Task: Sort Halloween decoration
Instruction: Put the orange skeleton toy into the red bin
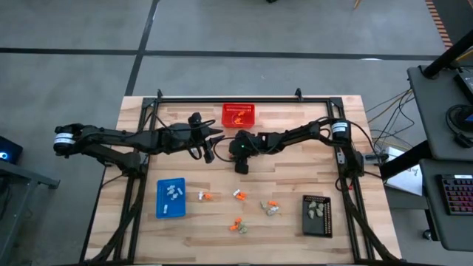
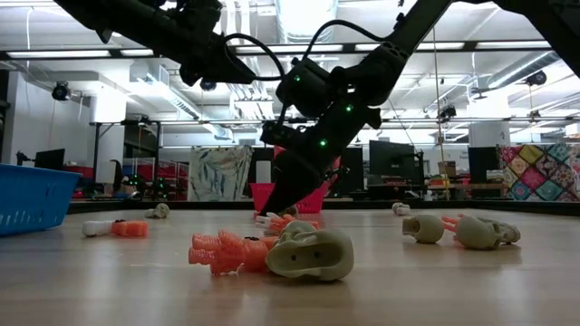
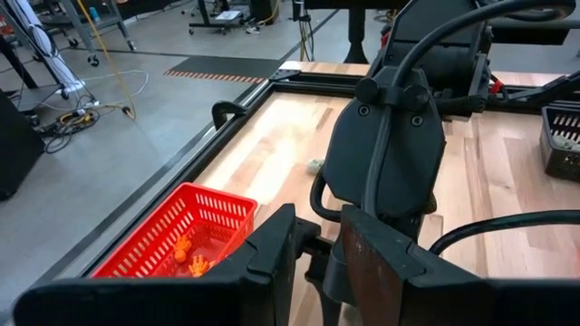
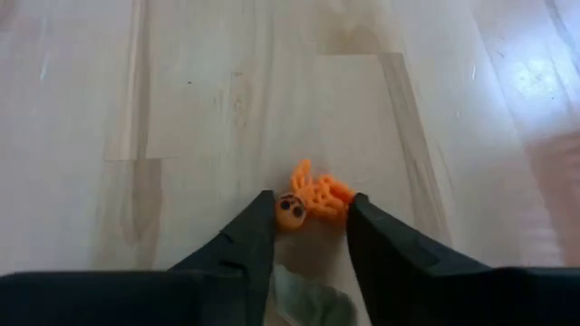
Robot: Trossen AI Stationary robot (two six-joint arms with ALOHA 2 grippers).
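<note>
Trinket (image 4: 313, 201): your orange one is lying on the table (image 4: 181, 109), sitting between your right gripper's (image 4: 311, 237) open fingers.
Left gripper (image 3: 317, 258): hanging by the basket (image 3: 181, 237), fingers slightly apart, holding nothing.

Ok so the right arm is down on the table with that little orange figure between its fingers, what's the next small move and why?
Probably finish closing the right end effector on the orange figure. It sits between the two fingers, which have not visibly clamped it, and it lies flat on the wooden table. Once gripped it could be lifted toward the red basket, which already holds orange pieces. The left end effector waits alongside.
</note>
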